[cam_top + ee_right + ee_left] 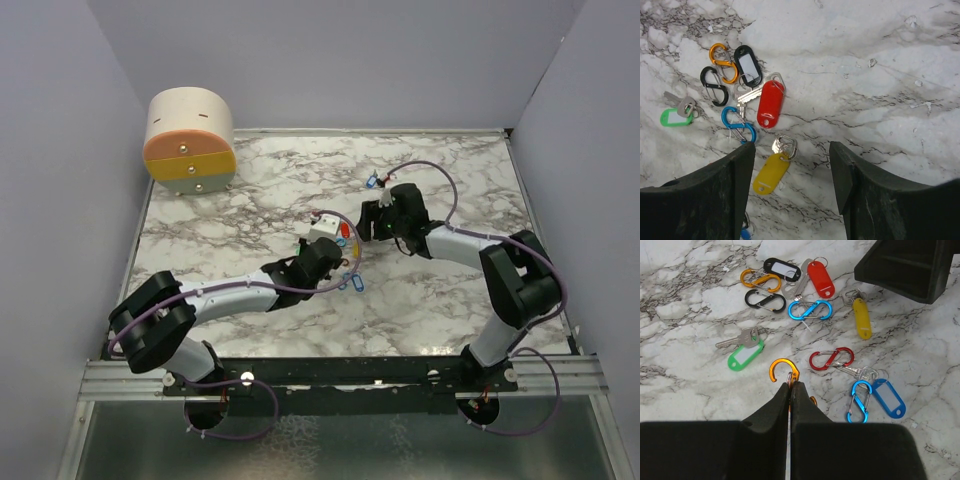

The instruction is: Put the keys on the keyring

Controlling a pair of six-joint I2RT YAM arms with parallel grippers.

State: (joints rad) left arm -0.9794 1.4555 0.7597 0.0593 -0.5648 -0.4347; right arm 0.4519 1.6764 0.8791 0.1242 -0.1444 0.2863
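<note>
Two fingertips [780,405] of the left gripper [791,389] are pinching shut on the orange keyring [784,371], seemingly steadying it for threading; the right gripper [791,147] is hovering open over the yellow key [771,172], the red key [770,104] lying at its twelve o'clock, likely lining up a pick

The white marble-patterned table [230,200] carries a round wooden box [190,140] at its far left corner. Near its middle lie a red plastic key tag [821,279], a yellow key tag [861,318], a green key tag [744,356] and a blue metal carabiner [810,310].
</note>
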